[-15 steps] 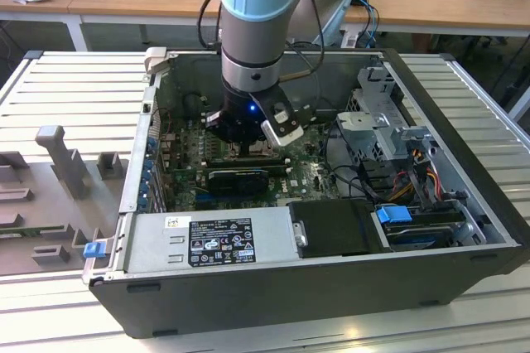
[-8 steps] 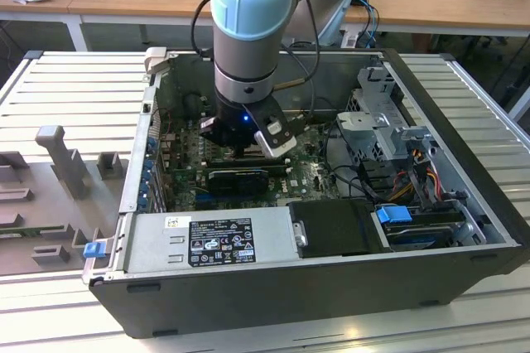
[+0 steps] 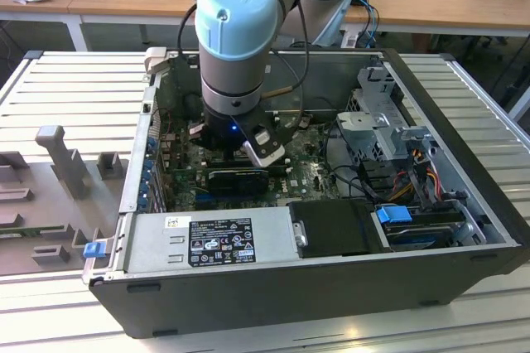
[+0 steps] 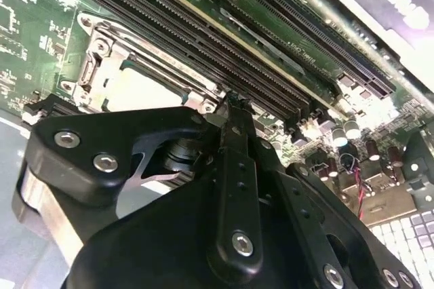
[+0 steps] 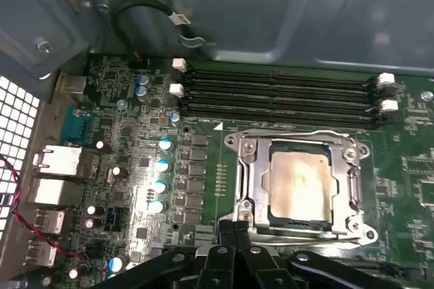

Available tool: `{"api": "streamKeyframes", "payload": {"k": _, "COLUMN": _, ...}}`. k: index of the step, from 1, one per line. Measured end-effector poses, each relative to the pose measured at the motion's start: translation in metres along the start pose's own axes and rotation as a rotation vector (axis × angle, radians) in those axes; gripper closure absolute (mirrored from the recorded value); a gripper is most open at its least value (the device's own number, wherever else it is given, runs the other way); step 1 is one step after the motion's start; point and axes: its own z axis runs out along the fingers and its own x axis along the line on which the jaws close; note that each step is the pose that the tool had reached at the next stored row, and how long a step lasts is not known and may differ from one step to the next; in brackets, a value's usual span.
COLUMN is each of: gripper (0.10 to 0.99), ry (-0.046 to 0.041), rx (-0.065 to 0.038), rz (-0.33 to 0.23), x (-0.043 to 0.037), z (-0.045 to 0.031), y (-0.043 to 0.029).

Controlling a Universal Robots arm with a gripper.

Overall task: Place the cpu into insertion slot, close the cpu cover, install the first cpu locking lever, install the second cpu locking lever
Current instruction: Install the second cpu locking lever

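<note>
In the first wrist view the pale beige cpu [image 5: 302, 184] lies in the insertion slot [image 5: 266, 201] on the green motherboard. The silver cpu cover [image 5: 252, 184] lies flat around it, framing the chip. A thin metal locking lever [image 5: 308, 236] runs along the socket edge nearest my gripper [image 5: 234, 226]. The black fingertips are pressed together just off that edge, with nothing visible between them. In the second wrist view the gripper [image 4: 229, 102] points at the corner of the same socket, where the cpu [image 4: 139, 89] shows pale. In the exterior view the arm's wrist [image 3: 236, 38] reaches down into the open computer case.
Long black memory slots [image 5: 278, 92] run beside the socket, close to the grey case wall [image 5: 271, 11]. Capacitors [image 5: 163, 167] and rear ports [image 5: 61, 163] stand on the board's other side. The exterior view shows the power supply [image 3: 215, 237], the drive cage [image 3: 381, 121] and cables.
</note>
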Motion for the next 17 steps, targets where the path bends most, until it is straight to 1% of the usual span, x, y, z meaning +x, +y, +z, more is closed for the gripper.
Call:
{"api": "streamKeyframes", "payload": {"k": 3, "gripper": 0.980, "ry": 0.0000, "rx": -0.005, "rz": -0.001, "x": 0.0004, "z": 0.0025, "y": 0.0001}}
{"api": "streamKeyframes", "payload": {"k": 7, "gripper": 0.980, "ry": -0.0003, "rx": -0.014, "rz": -0.003, "x": 0.0009, "z": 0.0051, "y": 0.0021}}
{"api": "streamKeyframes", "payload": {"k": 10, "gripper": 0.980, "ry": -0.0007, "rx": -0.018, "rz": -0.004, "x": 0.0009, "z": 0.0081, "y": 0.0034}}
{"api": "streamKeyframes", "payload": {"k": 12, "gripper": 0.980, "ry": -0.0002, "rx": -0.019, "rz": -0.004, "x": 0.0016, "z": 0.0089, "y": 0.0034}}
{"api": "streamKeyframes", "payload": {"k": 13, "gripper": 0.980, "ry": -0.0005, "rx": -0.019, "rz": -0.004, "x": 0.0015, "z": 0.0072, "y": 0.0040}}
{"api": "streamKeyframes", "payload": {"k": 17, "gripper": 0.980, "ry": -0.0003, "rx": -0.019, "rz": -0.004, "x": 0.0016, "z": -0.0082, "y": 0.0090}}
